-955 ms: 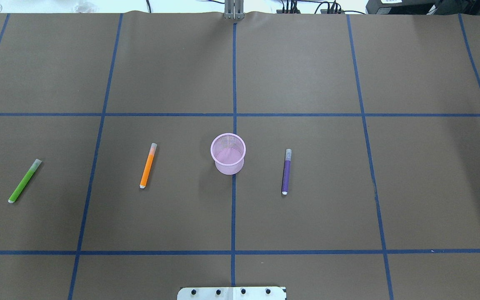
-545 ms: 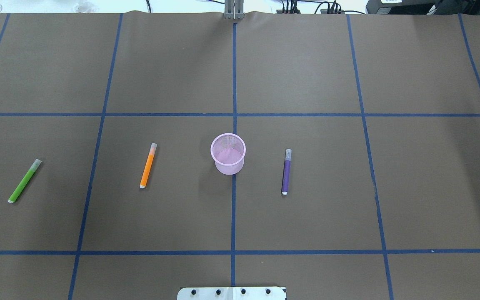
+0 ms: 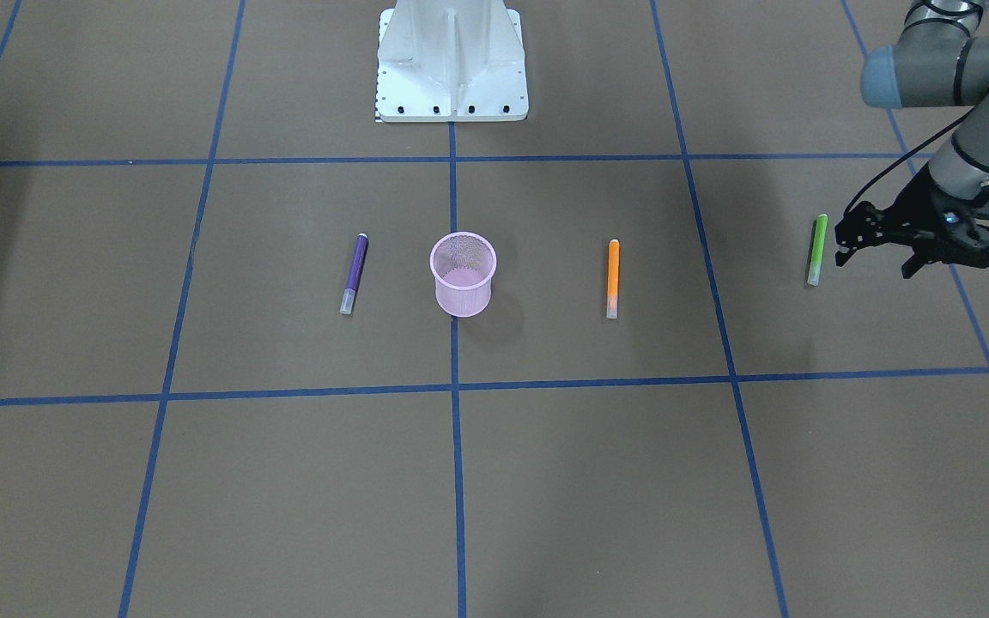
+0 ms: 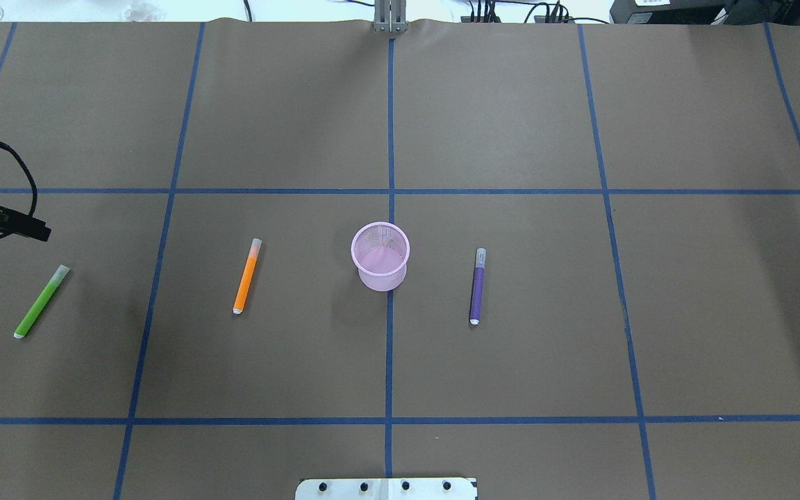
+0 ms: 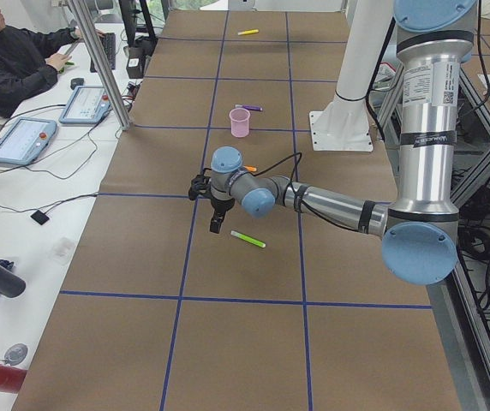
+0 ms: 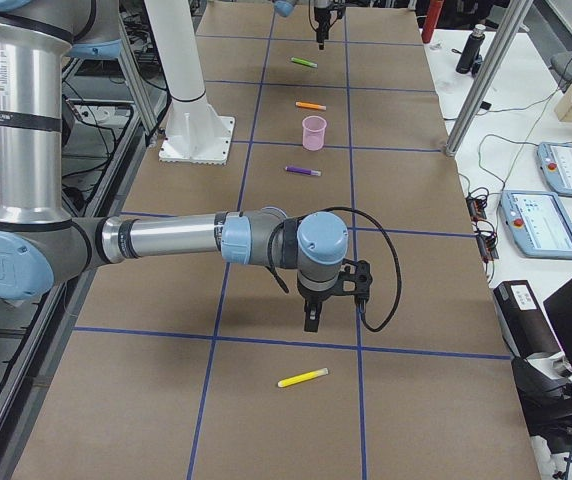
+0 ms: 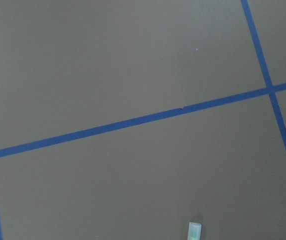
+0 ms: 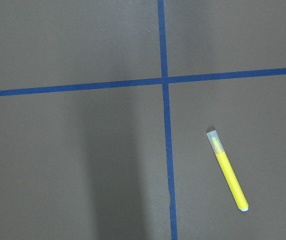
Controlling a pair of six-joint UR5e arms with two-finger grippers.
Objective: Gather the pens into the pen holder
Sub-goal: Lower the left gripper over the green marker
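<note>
Over the table's left end, my left claw (image 3: 875, 260) hangs above the brown table (image 4: 511, 125) with its 2 fingers (image 3: 851, 236) spread wide. It grips nothing and touches nothing. Just beside it lies the green pen (image 4: 42, 301), flat and slanted, with its clear cap toward the far side. From overhead, my nearer finger sits a little beyond that cap end, apart from it. My left wrist view catches only the tip of the cap at its bottom edge, with blue tape lines (image 7: 133, 121) crossing the paper above.

The orange pen (image 4: 246, 276) lies flat well to the right of the green one, between it and the cup (image 4: 380, 255). The cup, pink wire mesh, stands upright on the centre tape line. The purple pen (image 4: 477, 286) lies flat on the cup's other side, near it but apart. All 4 pens are on the table outside the cup.

My right claw (image 6: 312, 320) shows only in the side view from the table's right end, pointing down above the paper. From there I can tell that it is spread wide. A yellow pen (image 8: 227, 170) lies flat on the table near it, apart from it. My right wrist view shows that pen beside a crossing of tape lines.
</note>
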